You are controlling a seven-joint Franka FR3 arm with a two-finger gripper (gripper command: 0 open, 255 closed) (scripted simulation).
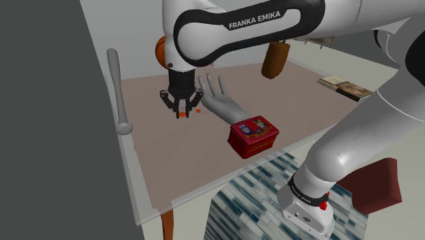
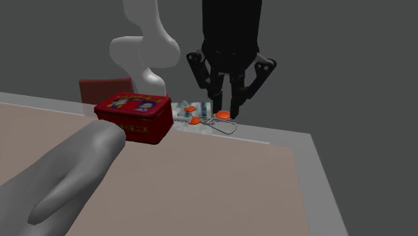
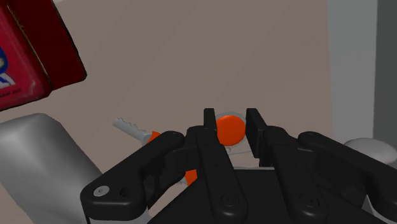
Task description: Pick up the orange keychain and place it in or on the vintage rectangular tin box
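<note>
My black gripper is shut on the orange keychain, whose round orange disc sits clasped between the two fingertips. A silver key and small orange tags hang from it beside the fingers. In the shoulder view the gripper hangs over the brown tabletop with the keychain in it, up and to the left of the red rectangular tin box. The second exterior view has the gripper and the dangling keychain to the right of the tin, whose lid is closed.
A grey hand-shaped sculpture lies in front of the tin in the second exterior view, large in the foreground. A grey bat lies along the table's left edge. A brown object stands at the back. Patterned rug lies below the table's front edge.
</note>
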